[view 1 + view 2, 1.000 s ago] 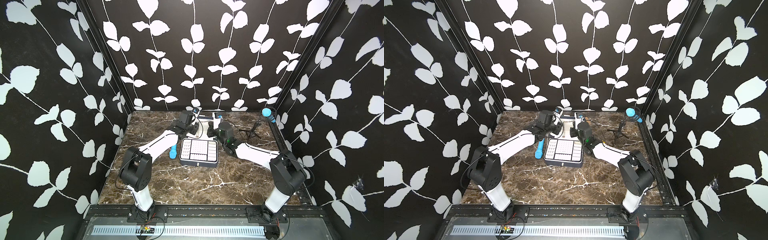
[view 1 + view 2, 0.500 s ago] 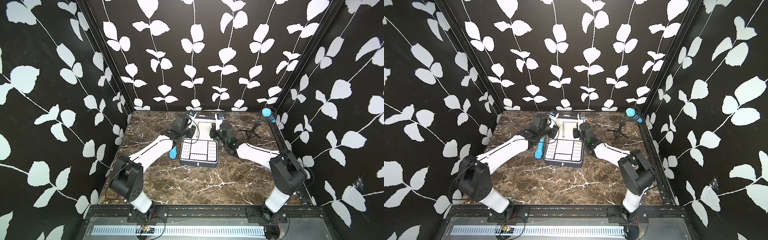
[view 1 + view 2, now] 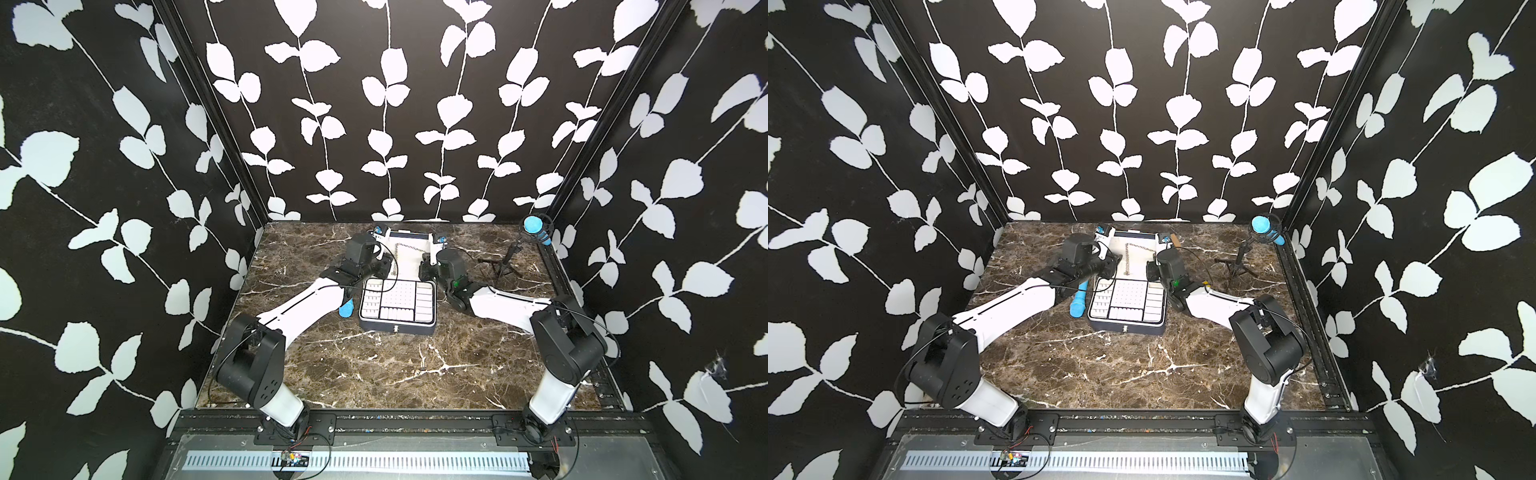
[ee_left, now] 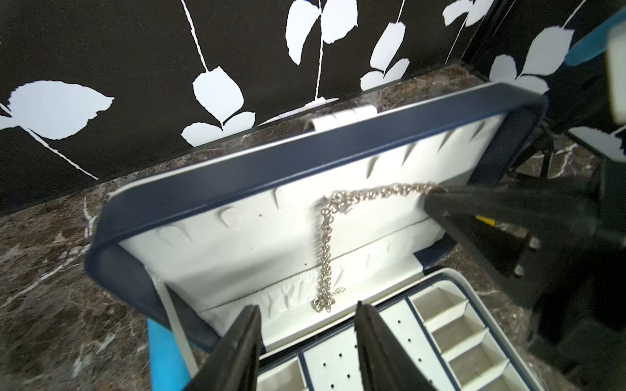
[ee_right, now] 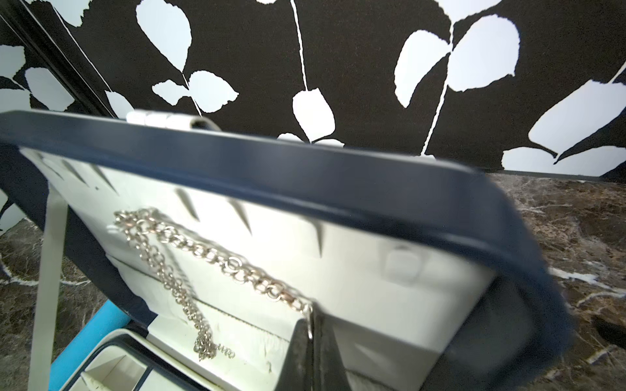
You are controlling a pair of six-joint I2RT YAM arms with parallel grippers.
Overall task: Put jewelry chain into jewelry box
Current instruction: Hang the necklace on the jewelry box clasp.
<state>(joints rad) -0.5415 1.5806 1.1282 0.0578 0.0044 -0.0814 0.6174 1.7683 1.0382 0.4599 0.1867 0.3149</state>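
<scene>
Nearest you, a slotted grey metal strip (image 3: 357, 460) runs along the front edge, well in front of the dark navy rectangular jewelry box (image 3: 415, 330) with its rounded corners and small metal front clasp (image 3: 395, 329). The box sits on a dark brown marble-pattern tabletop (image 3: 374, 374) veined in white. Just beside the box, on the left arm's side, lies a light blue cylinder (image 3: 345, 309).

Inside the box, the white compartmented tray (image 3: 399, 297) shows small bins around a dotted middle panel. Your left gripper (image 4: 308, 306) hovers over the tray's back edge with its jaws standing apart, gripping nothing.

Behind the tray, the box's lid (image 4: 305, 159) stands open and leans back. It is lined in white, with a gathered pocket at its base. The thin silvery link jewelry chain (image 4: 326, 250) lies against that lining, not in the tray. One stretch runs sideways across the upper lining, bends, then hangs down to a small bunch of links at the pocket. Your right gripper (image 5: 311, 321) is clenched on the chain's sideways end, close to the lining.

Beyond the box, toward the far corner on the right arm's side, a blue-capped microphone (image 3: 534, 226) stands on a small black tripod (image 3: 503, 266). Black walls (image 3: 382, 104) printed with white leaves and vines close in the space behind and beside the box.
</scene>
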